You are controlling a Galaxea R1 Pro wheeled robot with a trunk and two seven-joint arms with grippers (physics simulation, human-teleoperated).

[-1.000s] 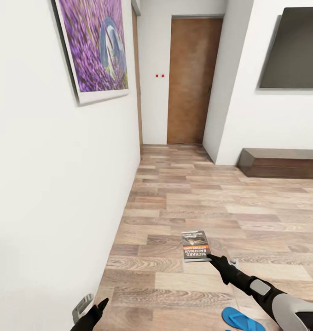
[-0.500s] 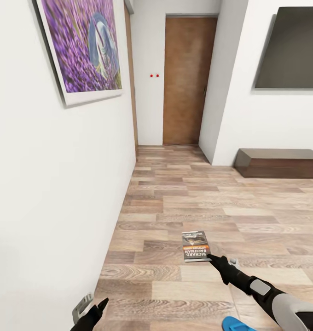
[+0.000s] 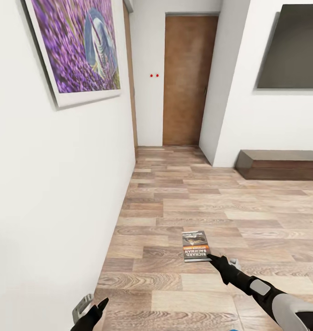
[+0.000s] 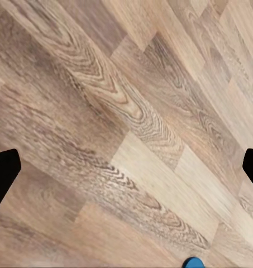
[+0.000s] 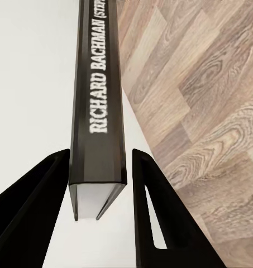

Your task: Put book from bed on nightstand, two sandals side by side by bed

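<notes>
My right gripper (image 3: 211, 259) is shut on the book (image 3: 196, 246), a thin paperback with a dark cover, an orange band and "RICHARD BACHMAN" in white. I hold it out flat above the wood-plank floor (image 3: 221, 202). In the right wrist view the book's spine (image 5: 98, 111) runs between the two black fingers, which press its sides at the right gripper (image 5: 98, 170). My left gripper (image 3: 93, 307) hangs low beside the white wall, open, with bare floor under it. A sliver of a blue sandal (image 4: 193, 262) shows at the edge of the left wrist view.
A white wall (image 3: 50, 207) with a framed purple painting (image 3: 76, 46) runs close along my left. Ahead stand a closed wooden door (image 3: 188, 78), a dark wall panel (image 3: 292, 46) and a low dark cabinet (image 3: 281, 164) at the right.
The whole head view has shifted: the painting slid left and the blue sandal dropped out at the bottom. The book stays in my right gripper at the same spot in the view.
</notes>
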